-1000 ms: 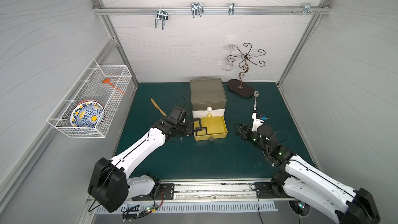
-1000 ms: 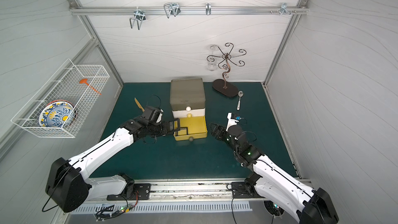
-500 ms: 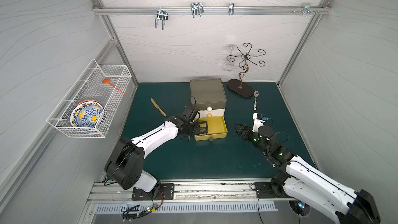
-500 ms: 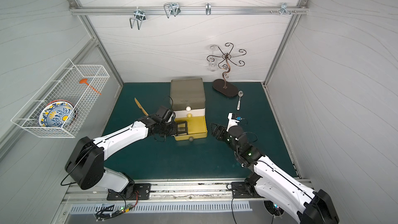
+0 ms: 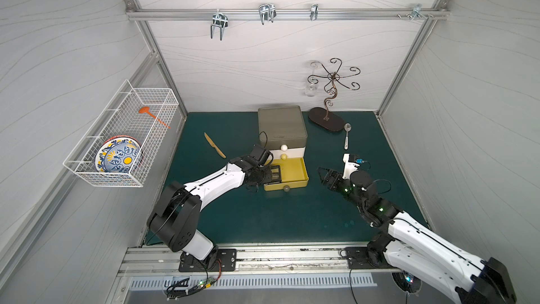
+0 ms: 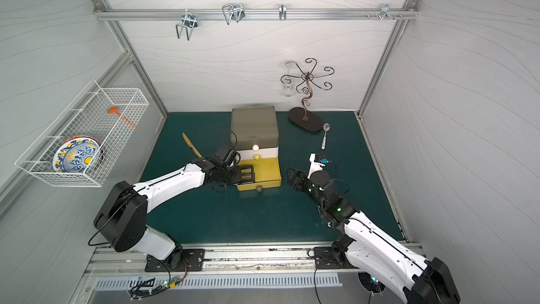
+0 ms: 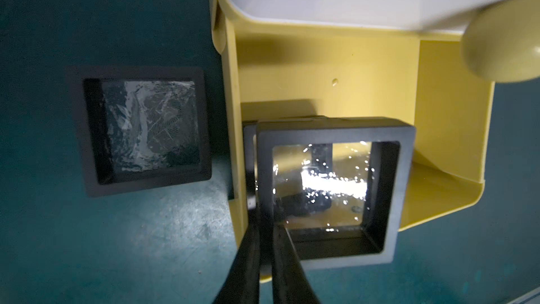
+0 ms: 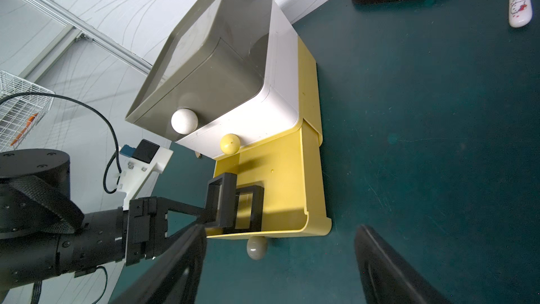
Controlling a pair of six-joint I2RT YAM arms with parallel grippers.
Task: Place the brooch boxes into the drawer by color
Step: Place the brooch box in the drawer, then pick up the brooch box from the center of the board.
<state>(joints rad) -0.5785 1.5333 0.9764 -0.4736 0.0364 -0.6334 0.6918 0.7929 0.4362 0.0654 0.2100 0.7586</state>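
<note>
I see the left gripper pinching the frame of a black square clear-window brooch box (tilted up) over the pulled-out yellow plastic drawer; the right gripper gapes wide, empty.

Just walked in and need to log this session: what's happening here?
The left hand grips a black-framed brooch box by its rim and holds it over the pulled-out yellow bottom drawer. A second black box lies on the mat just outside that drawer. The right hand is open and empty, off to the drawer's other side.
</note>
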